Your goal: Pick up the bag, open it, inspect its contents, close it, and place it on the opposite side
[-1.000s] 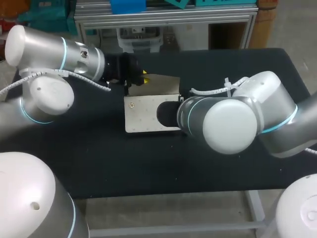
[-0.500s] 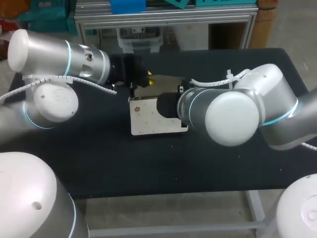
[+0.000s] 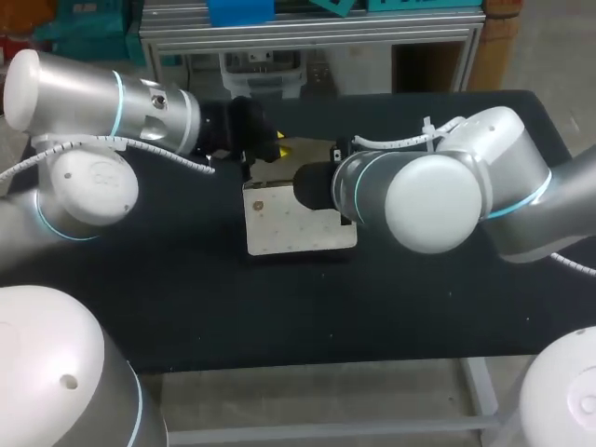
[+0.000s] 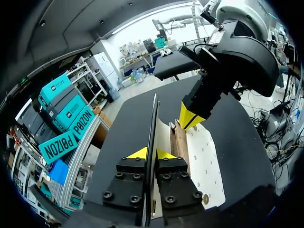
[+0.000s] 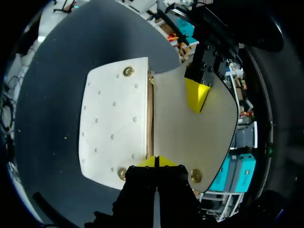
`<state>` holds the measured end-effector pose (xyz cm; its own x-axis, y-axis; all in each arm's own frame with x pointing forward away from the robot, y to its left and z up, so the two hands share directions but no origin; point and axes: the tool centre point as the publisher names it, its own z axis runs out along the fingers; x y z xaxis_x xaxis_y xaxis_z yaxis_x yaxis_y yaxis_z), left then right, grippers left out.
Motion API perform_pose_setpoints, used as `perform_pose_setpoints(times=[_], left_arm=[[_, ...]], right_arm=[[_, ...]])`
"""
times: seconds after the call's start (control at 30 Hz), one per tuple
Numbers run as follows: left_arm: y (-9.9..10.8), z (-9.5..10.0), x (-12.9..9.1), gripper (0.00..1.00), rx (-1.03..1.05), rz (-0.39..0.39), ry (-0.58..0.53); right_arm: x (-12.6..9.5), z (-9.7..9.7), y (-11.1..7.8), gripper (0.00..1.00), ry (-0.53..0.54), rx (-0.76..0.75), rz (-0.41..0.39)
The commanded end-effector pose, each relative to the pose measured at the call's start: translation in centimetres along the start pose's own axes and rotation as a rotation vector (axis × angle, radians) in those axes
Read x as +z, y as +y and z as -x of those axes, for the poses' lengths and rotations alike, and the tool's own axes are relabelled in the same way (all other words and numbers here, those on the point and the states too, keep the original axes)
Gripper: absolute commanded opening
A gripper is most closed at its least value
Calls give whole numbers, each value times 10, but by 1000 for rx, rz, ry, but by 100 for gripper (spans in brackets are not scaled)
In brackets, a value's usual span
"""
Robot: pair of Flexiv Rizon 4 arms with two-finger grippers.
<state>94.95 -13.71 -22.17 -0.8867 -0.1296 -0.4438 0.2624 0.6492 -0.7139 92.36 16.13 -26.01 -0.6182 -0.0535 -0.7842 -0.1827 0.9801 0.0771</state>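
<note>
The bag (image 3: 300, 226) was held up over mid-worktop (image 3: 186, 298). The left gripper (image 4: 151, 153) pinched its raised flap (image 5: 190, 135), and the right gripper (image 5: 156, 161) clamped its side edge.

A flat cream bag (image 3: 298, 222) is held up above the middle of the black tabletop (image 3: 186, 279), its front dotted with small studs and brass snaps (image 5: 128, 71). Its flap (image 5: 190, 137) stands lifted off the front.

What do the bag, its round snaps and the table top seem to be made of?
The bag looks like cream faux leather, smooth and matte, with rows of small dimples; real leather cannot be excluded. The snaps seem to be gold-coloured metal, judging by their shine. The table top is black and matte, perhaps cloth or a rubber mat; it shows no reflections.
</note>
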Motion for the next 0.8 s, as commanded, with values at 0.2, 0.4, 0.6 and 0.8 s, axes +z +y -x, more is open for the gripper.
perform_pose_setpoints(times=[0.2,0.4,0.6,0.8], left_arm=[[-3,-1,-7,0,-14,-42,-5],[-5,2,-10,0,-39,-56,-25],[-9,8,-14,0,-66,-69,-49],[-13,10,-17,0,-71,-76,-55]], right_arm=[[22,-4,3,0,-263,-19,19],[23,-13,6,0,-238,-37,19],[17,-27,11,0,-222,-63,26],[12,-39,16,0,-204,-91,30]])
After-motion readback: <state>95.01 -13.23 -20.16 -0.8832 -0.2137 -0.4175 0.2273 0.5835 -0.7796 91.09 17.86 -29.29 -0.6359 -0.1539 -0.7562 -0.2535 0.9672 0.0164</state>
